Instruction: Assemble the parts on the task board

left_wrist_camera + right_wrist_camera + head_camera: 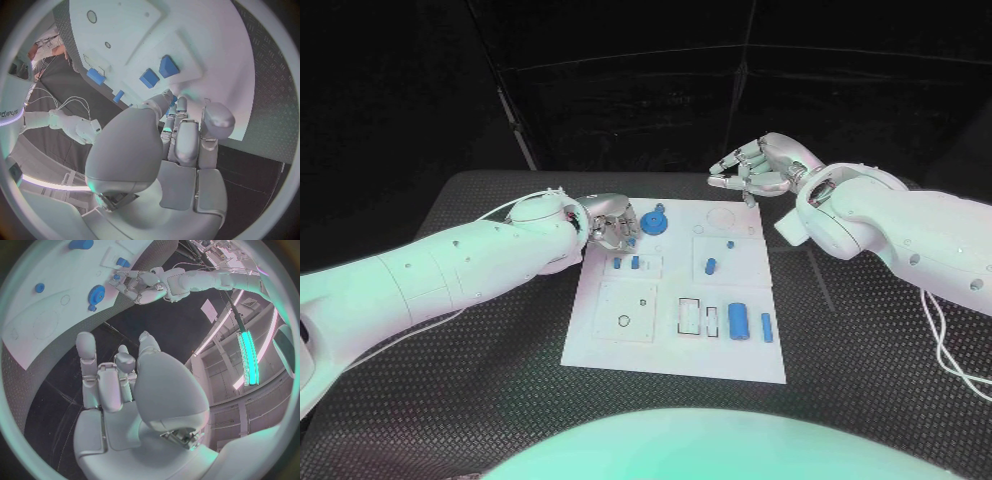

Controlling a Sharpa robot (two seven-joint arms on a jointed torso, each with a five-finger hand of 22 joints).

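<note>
While the task board (678, 335) lies flat in the middle of the black table (473, 400), assembly appears, as a judgement, only partly done. Several blue parts occupy the plate: a long cylinder (737, 321) and a slimmer peg (767, 327) near the right side, a short peg (710, 267) in the middle square, two small blocks (626, 263) at the left, and a round gear (653, 219) at the far edge. Outlined recesses (691, 316) beside the cylinder and a round hole (623, 321) look unfilled, so insertions seemingly remain. The left hand (606, 224) rests at the board's far left corner, just beside the gear, fingers curled; whether it grips anything cannot be told. The right hand (759, 165) hovers past the far edge, fingers apart, holding nothing.
</note>
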